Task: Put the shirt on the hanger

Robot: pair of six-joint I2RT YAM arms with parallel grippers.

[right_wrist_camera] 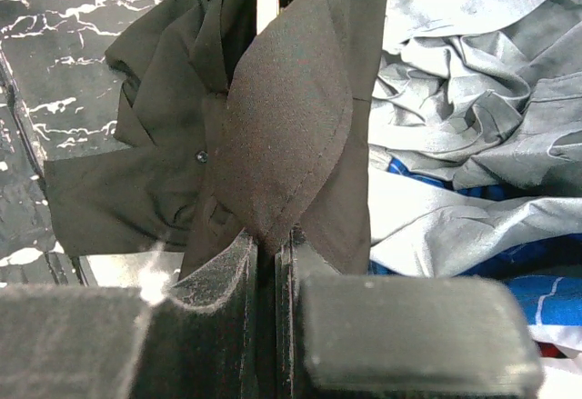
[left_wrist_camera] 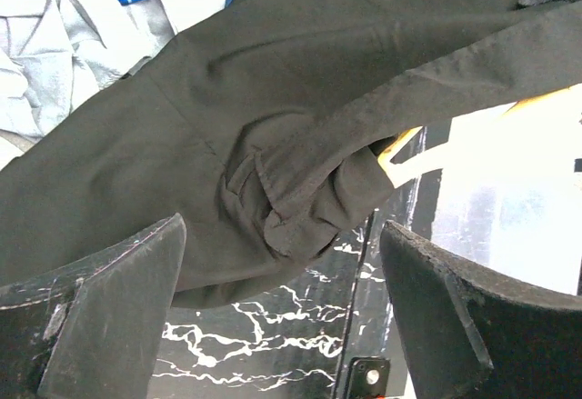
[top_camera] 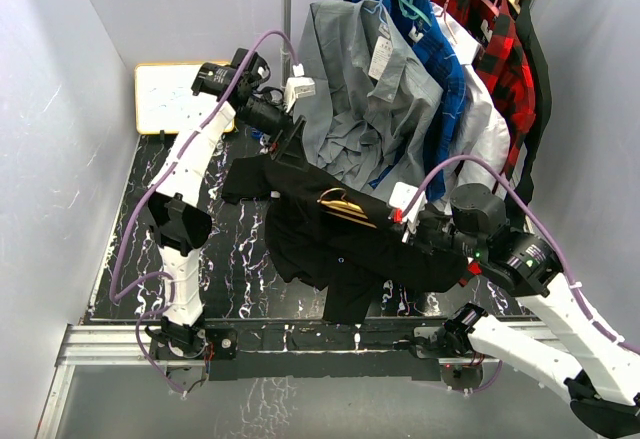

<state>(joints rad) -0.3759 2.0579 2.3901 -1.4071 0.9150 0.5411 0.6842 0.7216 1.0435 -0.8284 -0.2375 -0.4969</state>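
Black shirt (top_camera: 330, 249) diagonal, far-left to near-right | left fingers (left_wrist_camera: 109, 317) spread, empty | right fingers (right_wrist_camera: 400, 335) pinch shirt

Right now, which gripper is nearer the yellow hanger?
Right. The right gripper, shut on the shirt, sits just beside one end of the hanger. The left gripper, open, is farther off on the hanger's other side, at the shirt's upper edge.
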